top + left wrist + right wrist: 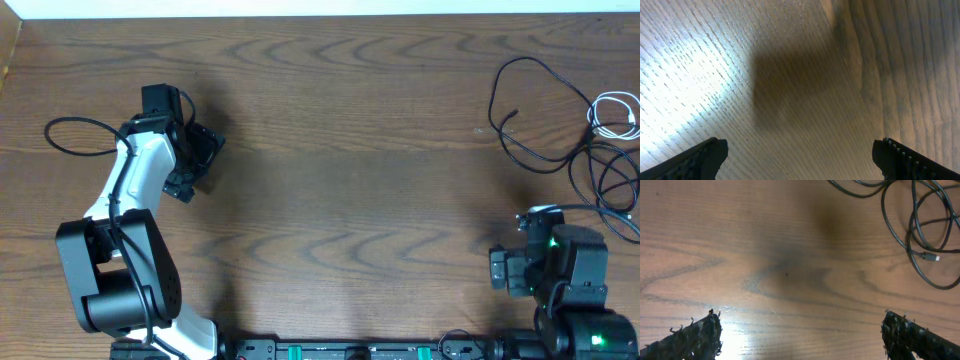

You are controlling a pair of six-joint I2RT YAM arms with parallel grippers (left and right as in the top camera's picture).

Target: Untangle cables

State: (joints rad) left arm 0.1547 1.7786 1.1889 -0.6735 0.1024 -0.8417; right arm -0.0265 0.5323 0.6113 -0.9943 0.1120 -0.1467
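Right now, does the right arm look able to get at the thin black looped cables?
Probably yes. The right gripper stands open, and the thin black looped cables lie close ahead of it, slightly to one side, with only bare wooden table between them.

The left arm point(135, 190) rises from its base with the elbow bent and its white forearm slanting away. The left gripper point(197, 160) is turned to the right, jaws spread wide. The right arm point(575, 270) sits folded low over its base. The right gripper point(801, 320) points downward with its 2 fingers point(695, 335) just as far apart.
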